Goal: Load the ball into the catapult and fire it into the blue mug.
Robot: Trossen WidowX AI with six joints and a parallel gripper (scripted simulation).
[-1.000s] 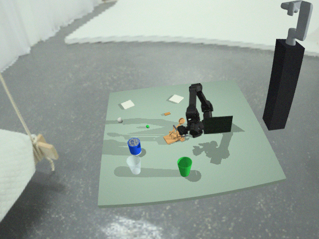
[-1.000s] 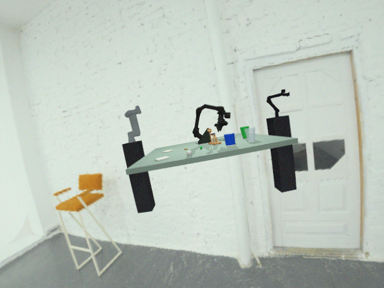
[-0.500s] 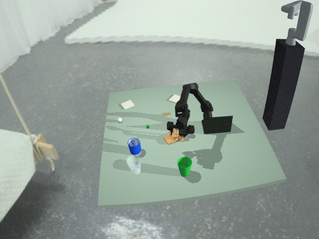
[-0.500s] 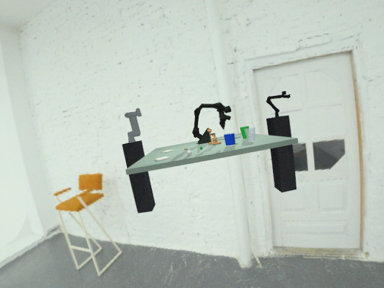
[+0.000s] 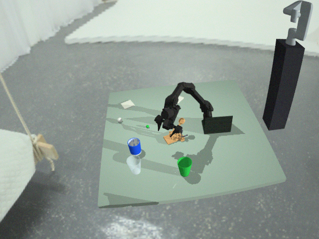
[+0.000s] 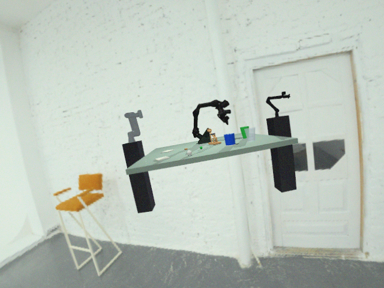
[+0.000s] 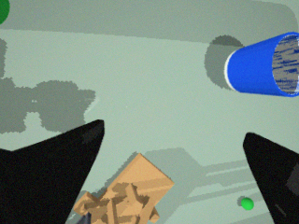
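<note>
On the pale green table [image 5: 219, 179] [image 6: 186, 163] [image 7: 149, 93], seen from the top, the wooden catapult [image 5: 168, 140] [image 6: 213, 143] [image 7: 145, 173] sits near the middle, its flat base turned at an angle. Above it hangs the gripper [image 5: 164, 133] [image 6: 227, 122] [image 7: 174, 133] of the black arm [image 5: 188, 87] [image 6: 195, 117], its fingers spread wide apart with nothing between them.

Left of the catapult and slightly farther back, a small green ball [image 5: 147, 126] [image 6: 200, 147] [image 7: 247, 203] lies on the table, well apart from the catapult. Farther left is a white ball [image 5: 119, 119] [image 6: 189, 152]; which of the two the task means, I cannot tell. To the left and nearer than the catapult, the blue mug [image 5: 135, 148] [image 6: 230, 139] [image 7: 254, 67] stands upright. Just on its near side stands a clear cup [image 5: 134, 164] [image 6: 251, 134], and toward the near right is a green cup [image 5: 184, 168] [image 6: 243, 132] [image 7: 3, 11], also upright.

Toward the far left lies a pale square [image 5: 127, 104]; another pale piece [image 5: 181, 99] is partly hidden behind the arm. Right of the catapult, a dark panel [image 5: 217, 125] [image 6: 204, 137] stands tilted by the foot of the arm.
</note>
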